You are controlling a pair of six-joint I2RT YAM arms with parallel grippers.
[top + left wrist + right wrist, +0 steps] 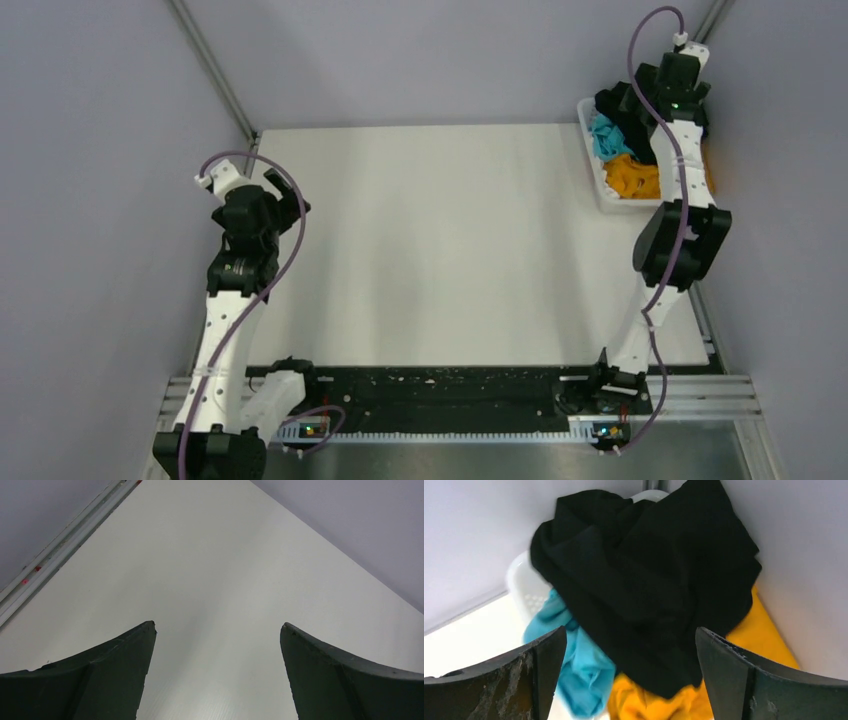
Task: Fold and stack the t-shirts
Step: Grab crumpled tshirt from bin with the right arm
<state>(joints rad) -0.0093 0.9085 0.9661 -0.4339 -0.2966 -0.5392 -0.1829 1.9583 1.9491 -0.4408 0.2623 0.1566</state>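
Along the near edge of the counter (450, 250) runs a black strip (440, 385) speckled with pale flecks, and the two arm bases stand toward its ends. Beyond it the counter is a flat, matte white sheet with a soft sheen and faint lengthwise streaks. Partway up the left edge, the left end effector (218, 625) is held over this bare surface, its two dark fingers spread wide with only white counter between them. A pale metal rail (60, 535) borders the counter where it meets the wall there. The right arm reaches to the far right corner, where a white basket (597, 170) sits against the right wall. The right end effector (630, 630) hangs above it, fingers spread wide and gripping nothing. In the basket all three shirts lie crumpled and unfolded. The black t-shirt (649, 580) is heaped on top toward the far end, the turquoise t-shirt (584, 670) spills along the basket's left side, and the orange-yellow t-shirt (769, 635) lies beneath at the near end. Plain grey-lilac walls (100, 150) close in the left, far and right sides.
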